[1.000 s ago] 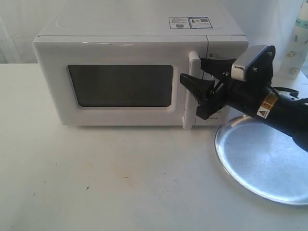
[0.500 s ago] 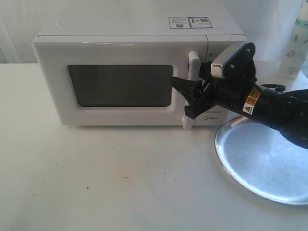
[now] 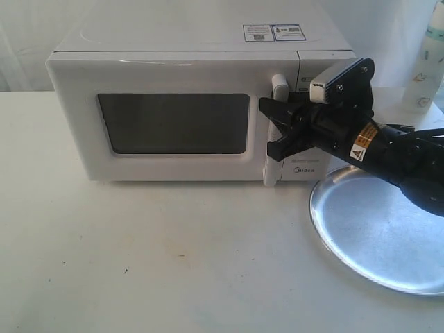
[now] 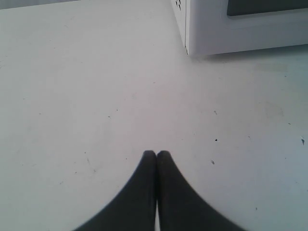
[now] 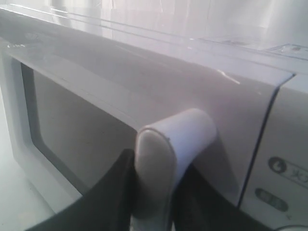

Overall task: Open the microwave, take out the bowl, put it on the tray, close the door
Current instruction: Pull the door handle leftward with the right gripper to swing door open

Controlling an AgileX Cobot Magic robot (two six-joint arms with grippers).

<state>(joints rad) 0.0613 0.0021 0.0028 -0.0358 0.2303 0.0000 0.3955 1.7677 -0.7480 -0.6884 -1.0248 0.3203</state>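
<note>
The white microwave point(image 3: 187, 62) stands at the back of the table, its door point(image 3: 83, 125) closed against the body. My right gripper point(image 3: 276, 128) reaches in from the right and is shut on the door's vertical white bar handle point(image 3: 279, 83). In the right wrist view the handle point(image 5: 168, 144) sits between the two black fingers point(image 5: 115, 192), which press on both its sides. The silver tray point(image 3: 378, 229) lies on the table to the right of the microwave, under the right arm. The bowl is hidden. My left gripper point(image 4: 156, 153) is shut on nothing, low over the bare table.
A pale bottle point(image 3: 430, 62) stands at the back right edge. The microwave's lower front corner point(image 4: 192, 29) shows ahead of the left gripper. White table surface point(image 3: 173, 257) stretches in front of the microwave.
The right gripper has moved left from beside the handle and its jaws have closed around the handle. The door has stayed closed.
</note>
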